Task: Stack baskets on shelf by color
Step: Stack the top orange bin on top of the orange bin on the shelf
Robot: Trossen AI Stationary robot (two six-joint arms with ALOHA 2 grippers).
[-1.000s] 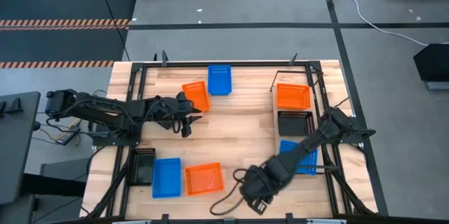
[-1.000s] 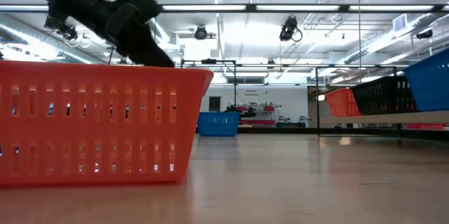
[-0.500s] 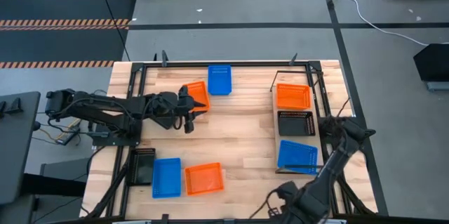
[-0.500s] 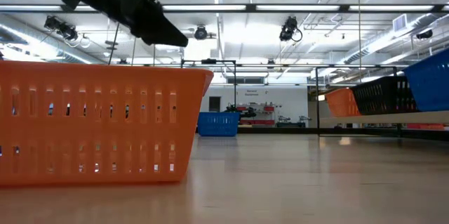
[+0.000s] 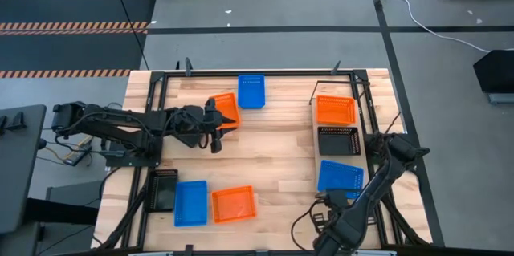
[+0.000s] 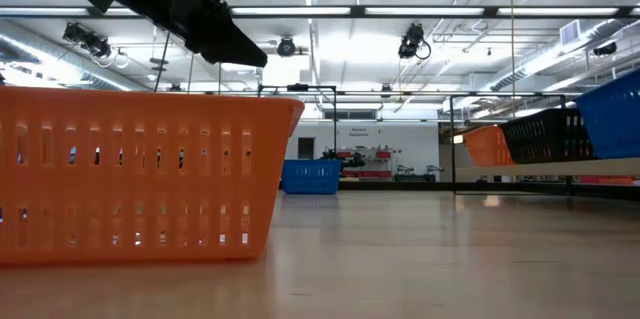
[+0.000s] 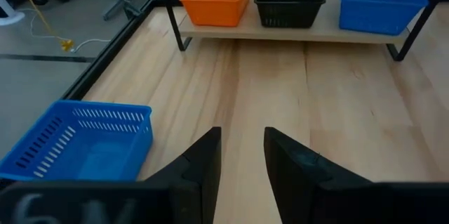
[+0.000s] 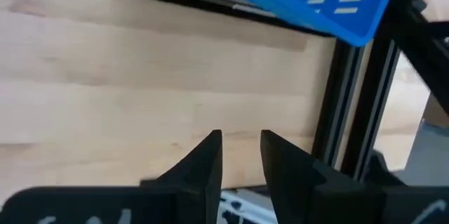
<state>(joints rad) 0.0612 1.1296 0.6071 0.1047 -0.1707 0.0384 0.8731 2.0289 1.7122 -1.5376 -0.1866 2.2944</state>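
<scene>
Sitting on the shelf (image 5: 312,134) along the table's right side are 3 baskets in a row: an orange one (image 5: 335,109) at the far end, a black one (image 5: 338,140) in the middle and a blue one (image 5: 341,177) at the near end, each standing alone and not stacked. The left gripper (image 5: 218,131) is hovering over the table's (image 5: 273,148) far-left part, just beside an orange basket (image 5: 224,109) that is lying next to a blue basket (image 5: 251,91) at the far edge. Its fingers (image 7: 205,161) are standing slightly apart with bare wood showing between them, gripping nothing, and the left wrist view is looking across the table toward the shelf with its 3 baskets. The right gripper (image 5: 328,232) is hanging low at the table's near-right edge, below the shelf's near end, with the arm reaching back along the right side. Its fingers (image 8: 208,157) are also slightly parted and empty, pointing down at bare tabletop close to the black frame, with the blue shelf basket's corner showing beyond. Near the front-left corner 3 more baskets are lying side by side: a black one (image 5: 163,190), a blue one (image 5: 191,202) and an orange one (image 5: 234,205). That front orange basket is filling the low view's left side, with the left arm showing dark above it.
</scene>
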